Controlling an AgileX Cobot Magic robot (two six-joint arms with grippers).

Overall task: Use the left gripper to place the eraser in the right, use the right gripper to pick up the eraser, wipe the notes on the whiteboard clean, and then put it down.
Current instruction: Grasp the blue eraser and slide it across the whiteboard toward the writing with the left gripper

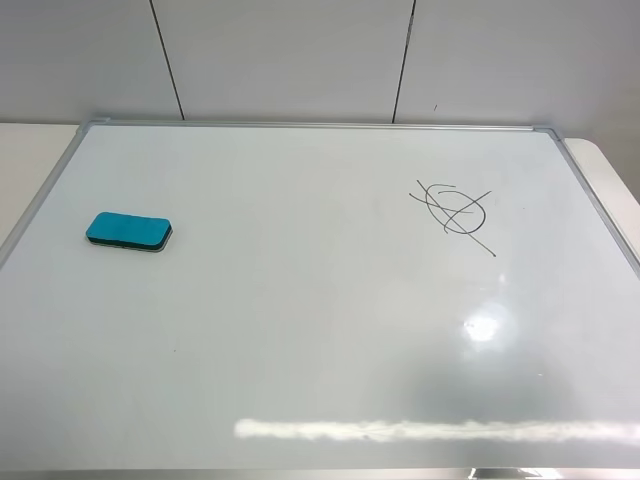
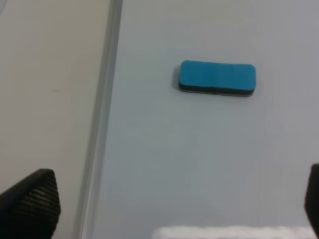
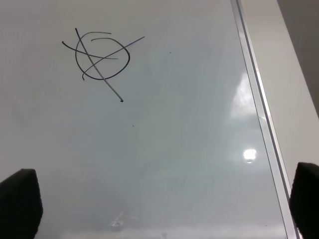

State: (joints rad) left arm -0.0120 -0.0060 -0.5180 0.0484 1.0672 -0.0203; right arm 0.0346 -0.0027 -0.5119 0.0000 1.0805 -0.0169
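1. Claws both gape wide, holding nothing: left gripper (image 2: 172,209) looks down on the eraser (image 2: 217,78), right gripper (image 3: 162,199) on the notes (image 3: 101,59).
2. Eraser lies flat near the whiteboard's (image 1: 300,330) left edge, well apart from the notes.
3. Grey wall (image 1: 290,60) stands behind.

Teal eraser (image 1: 128,231) flat on whiteboard (image 1: 300,330) left; notes (image 1: 455,212) right, unwiped.

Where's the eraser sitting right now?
In the high view, the eraser lies flat on the left side of the whiteboard, close to its left edge and far from the notes on the right.
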